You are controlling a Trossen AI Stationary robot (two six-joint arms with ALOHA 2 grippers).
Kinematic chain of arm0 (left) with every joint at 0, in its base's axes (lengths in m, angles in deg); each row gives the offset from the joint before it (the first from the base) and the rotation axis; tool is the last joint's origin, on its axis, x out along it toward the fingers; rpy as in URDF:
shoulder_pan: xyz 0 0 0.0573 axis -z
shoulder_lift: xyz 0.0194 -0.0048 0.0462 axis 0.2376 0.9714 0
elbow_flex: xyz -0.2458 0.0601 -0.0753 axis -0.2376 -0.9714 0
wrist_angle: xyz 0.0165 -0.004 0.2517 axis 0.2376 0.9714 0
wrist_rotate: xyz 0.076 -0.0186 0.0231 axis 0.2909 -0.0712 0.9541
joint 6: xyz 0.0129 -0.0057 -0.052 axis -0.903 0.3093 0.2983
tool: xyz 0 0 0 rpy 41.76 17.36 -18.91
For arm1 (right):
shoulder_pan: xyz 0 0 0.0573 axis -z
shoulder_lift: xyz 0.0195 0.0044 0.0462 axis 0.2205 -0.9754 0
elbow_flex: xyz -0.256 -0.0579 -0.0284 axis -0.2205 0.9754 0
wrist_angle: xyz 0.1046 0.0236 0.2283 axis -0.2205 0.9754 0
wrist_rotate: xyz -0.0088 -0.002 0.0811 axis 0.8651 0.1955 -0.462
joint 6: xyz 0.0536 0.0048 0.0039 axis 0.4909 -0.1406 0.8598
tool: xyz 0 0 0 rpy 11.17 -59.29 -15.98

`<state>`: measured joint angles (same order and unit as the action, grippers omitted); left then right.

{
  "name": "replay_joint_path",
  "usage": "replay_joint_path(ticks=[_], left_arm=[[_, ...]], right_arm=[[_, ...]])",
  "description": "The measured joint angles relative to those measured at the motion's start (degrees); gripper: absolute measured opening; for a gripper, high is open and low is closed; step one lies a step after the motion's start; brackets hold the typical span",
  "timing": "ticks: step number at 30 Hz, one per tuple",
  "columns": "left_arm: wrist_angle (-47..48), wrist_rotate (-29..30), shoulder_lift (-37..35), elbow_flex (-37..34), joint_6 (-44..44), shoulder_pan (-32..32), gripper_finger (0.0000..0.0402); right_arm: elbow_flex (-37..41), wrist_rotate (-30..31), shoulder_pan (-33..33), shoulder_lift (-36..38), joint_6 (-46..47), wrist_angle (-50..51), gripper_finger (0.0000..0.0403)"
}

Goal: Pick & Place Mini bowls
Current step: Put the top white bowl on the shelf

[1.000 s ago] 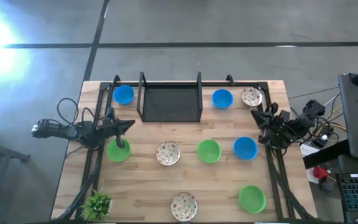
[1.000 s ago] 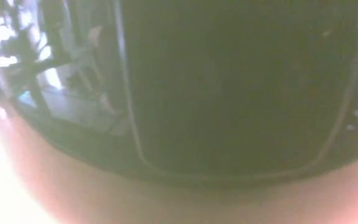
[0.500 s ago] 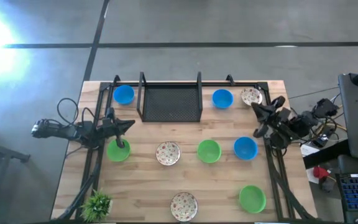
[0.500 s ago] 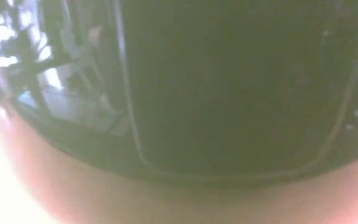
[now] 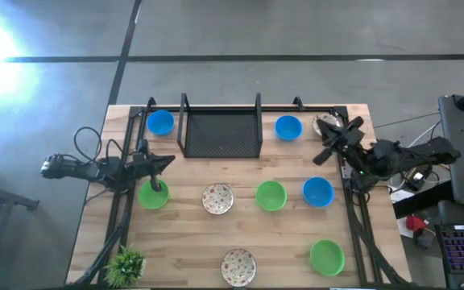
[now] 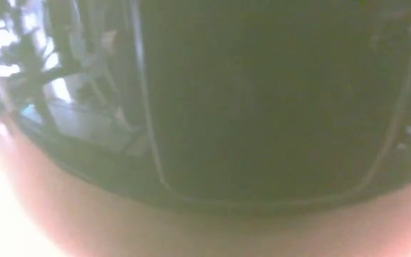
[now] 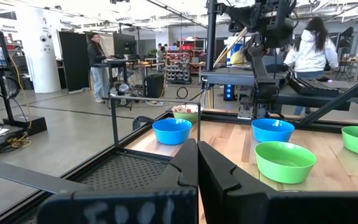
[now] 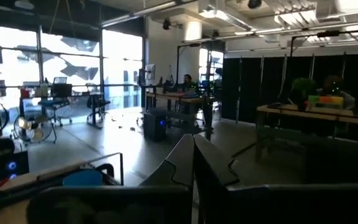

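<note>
The right gripper (image 5: pixel 326 153) has swung toward the speckled bowl (image 5: pixel 323 122) at the table's (image 5: pixel 192 242) back right corner, fingers pressed together, holding nothing. Other mini bowls lie scattered across the table. The left gripper (image 5: pixel 161 161), also closed, waits above a green bowl (image 5: pixel 151 196).

The high view looks straight down on the whole desk (image 5: pixel 216 234) from well above. The low view is blocked by something dark pressed close to the lens. Each wrist view looks level past its own dark fingers into the room; the left one shares the blue bowl (image 7: pixel 172 130) (image 5: pixel 288 126) with the overhead view.
</note>
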<state>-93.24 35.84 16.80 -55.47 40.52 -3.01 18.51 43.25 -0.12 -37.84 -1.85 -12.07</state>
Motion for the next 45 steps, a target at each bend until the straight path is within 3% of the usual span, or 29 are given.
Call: replay_joint_path(ticks=[9,18,36,45], left_arm=[[0.0,0.0,0.0,0.0,0.0,0.0,0.0000],[0.0,0.0,0.0,0.0,0.0,0.0,0.0000],[0.0,0.0,0.0,0.0,0.0,0.0,0.0000],[0.0,0.0,0.0,0.0,0.0,0.0,0.0000]], right_arm=[[-9.1,-8.9,12.4,-6.5,27.6,29.8,0.0008],[-18.4,-15.6,24.8,-11.4,42.0,52.9,0.0008],[-19.0,-47.4,54.7,-22.9,47.3,58.2,0.0008],[-19.1,-48.3,58.2,-30.0,43.2,60.1,0.0008]])
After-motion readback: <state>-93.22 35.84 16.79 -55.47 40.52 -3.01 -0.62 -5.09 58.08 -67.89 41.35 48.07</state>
